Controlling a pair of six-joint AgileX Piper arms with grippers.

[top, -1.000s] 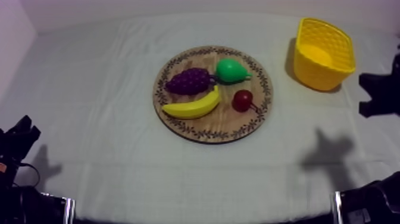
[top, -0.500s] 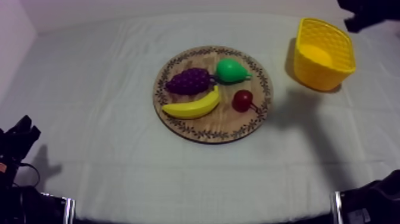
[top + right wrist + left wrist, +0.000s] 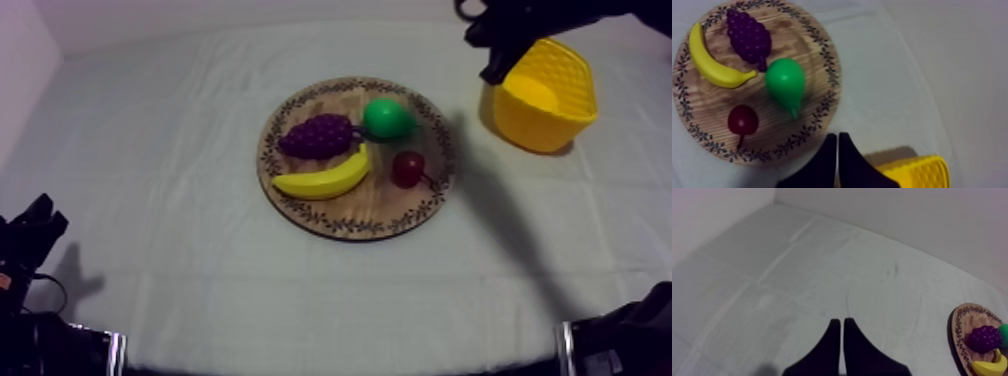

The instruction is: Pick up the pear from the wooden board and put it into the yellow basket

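The green pear [image 3: 388, 118] lies on the far part of the round wooden board [image 3: 335, 207], beside the purple grapes [image 3: 320, 135]. My right gripper [image 3: 491, 72] hangs above the yellow basket's [image 3: 545, 92] left rim, to the right of the board. In the right wrist view its fingers [image 3: 831, 150] lie together as a narrow wedge with nothing between them, just off the board's rim [image 3: 822, 117], and the pear [image 3: 786, 83] lies a short way ahead. My left gripper [image 3: 32, 232] rests low at the left, shut [image 3: 839, 330] over bare cloth.
A banana [image 3: 322, 176] and a small red fruit [image 3: 407, 168] share the board's near half. The basket stands upright at the far right. Bare cloth surrounds the board; the table's back edge meets a wall.
My right arm has swung from the right edge up and leftward, now reaching in over the basket's left side toward the board. The left arm and the fruit have not moved.
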